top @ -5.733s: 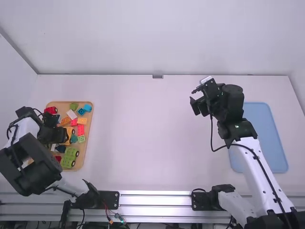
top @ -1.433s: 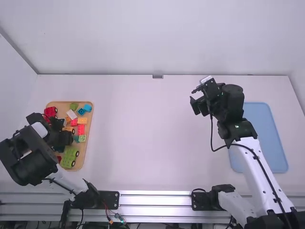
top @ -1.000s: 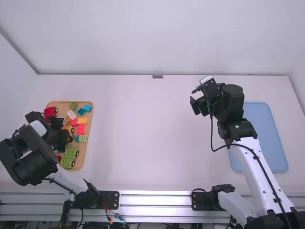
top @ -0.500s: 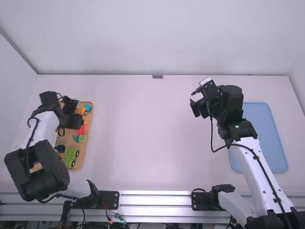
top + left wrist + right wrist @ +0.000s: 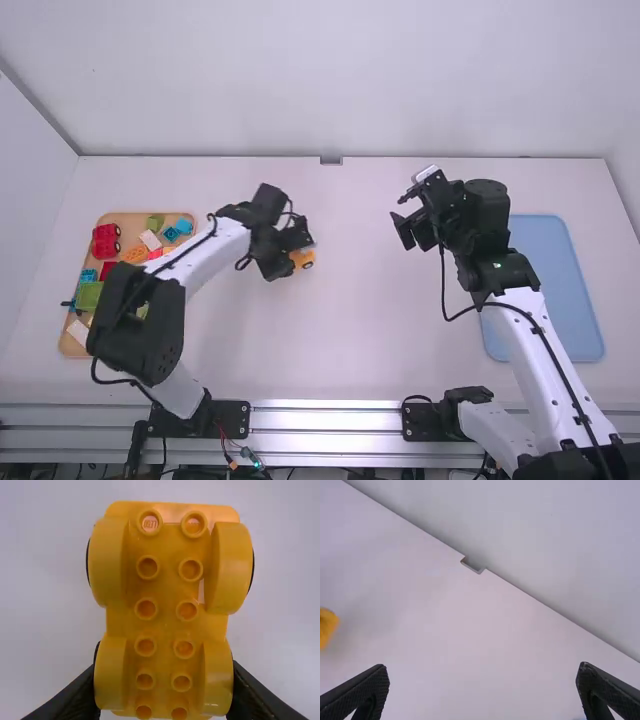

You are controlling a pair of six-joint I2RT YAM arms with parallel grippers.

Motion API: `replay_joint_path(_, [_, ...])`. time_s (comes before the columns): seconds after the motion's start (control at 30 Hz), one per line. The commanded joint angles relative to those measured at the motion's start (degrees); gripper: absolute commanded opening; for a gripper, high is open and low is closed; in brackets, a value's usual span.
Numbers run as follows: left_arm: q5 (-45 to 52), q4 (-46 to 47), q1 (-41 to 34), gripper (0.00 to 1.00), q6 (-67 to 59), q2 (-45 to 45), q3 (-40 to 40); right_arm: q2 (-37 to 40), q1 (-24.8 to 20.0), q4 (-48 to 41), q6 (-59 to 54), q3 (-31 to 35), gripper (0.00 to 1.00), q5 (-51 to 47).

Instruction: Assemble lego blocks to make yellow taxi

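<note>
Left wrist view: my left gripper (image 5: 164,675) is clamped on the yellow wheeled base (image 5: 167,595) at one wheel pair, over the white table (image 5: 370,320). Risk: wheels turning under the fingers, base pitching, landing skewed. Right gripper (image 5: 482,676) spread, empty, well apart; hasty approach could knock the base.

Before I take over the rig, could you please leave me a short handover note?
Left gripper: closed on the yellow wheeled base, left of the middle of the table.
Right gripper: open and holding nothing.
Other blocks: in the wooden tray on the left. The blue tray is on the right.
Done: base out of the wooden tray; no block sits on its studs.
Left: probably set the base down, then fetch and stack the taxi's body blocks.
</note>
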State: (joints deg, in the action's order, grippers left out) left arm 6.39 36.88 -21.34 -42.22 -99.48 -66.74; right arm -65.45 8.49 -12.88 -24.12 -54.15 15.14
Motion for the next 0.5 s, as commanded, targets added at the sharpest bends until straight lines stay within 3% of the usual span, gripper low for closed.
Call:
replay_joint_path(0.0, [-1.09,-0.07,-4.15,0.18,-6.99,-3.13,-0.87,-0.44,0.09,-0.20,0.26,-2.14,0.99,1.18])
replay_joint_path(0.13, [-1.57,-3.04,-7.48,0.16,-8.85,-6.34,-0.81,-0.44,0.17,-0.76,0.28,-2.14,0.99,1.18])
replay_joint_path(0.43, [-1.05,-7.21,-8.66,0.25,-8.70,-10.73,-0.81,-0.44,0.04,-1.33,0.24,-2.14,0.99,1.18])
replay_joint_path(0.47, [-1.29,-7.48,-8.68,0.30,-8.63,-10.95,-0.81,-0.44,0.09,-1.31,0.26,-2.14,0.99,1.18])
